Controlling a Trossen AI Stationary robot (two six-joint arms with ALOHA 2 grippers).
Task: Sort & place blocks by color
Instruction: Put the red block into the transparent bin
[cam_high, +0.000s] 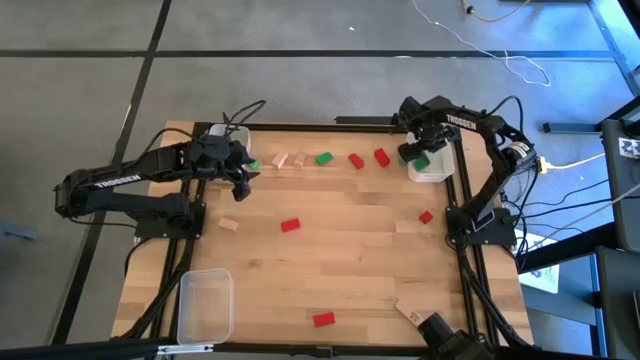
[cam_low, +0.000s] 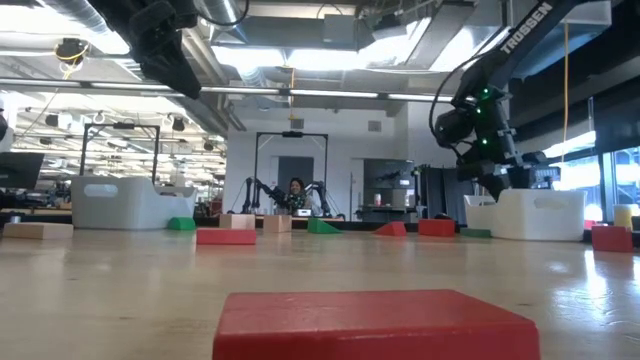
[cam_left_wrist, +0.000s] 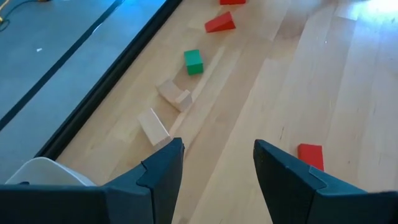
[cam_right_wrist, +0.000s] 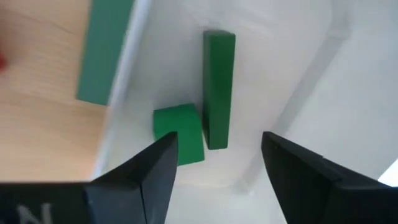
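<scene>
Red, green and pale wooden blocks lie in a row along the table's far edge, among them a green block (cam_high: 323, 158) and a red block (cam_high: 356, 160). My right gripper (cam_right_wrist: 214, 168) hangs open, pointing down over the white bin (cam_high: 432, 170) at the far right. In the bin lie a long green block (cam_right_wrist: 219, 90) and a shorter green block (cam_right_wrist: 179, 134), both below the fingers and untouched. A third green block (cam_right_wrist: 106, 50) lies on the table just outside the bin's wall. My left gripper (cam_left_wrist: 217, 168) waits open above the far left of the table.
Loose red blocks (cam_high: 290, 226) (cam_high: 426, 216) (cam_high: 323, 319) and a wooden block (cam_high: 229, 224) lie on the open middle of the table. A clear bin (cam_high: 205, 305) stands at the near left. Another white bin (cam_left_wrist: 43, 171) sits by my left gripper.
</scene>
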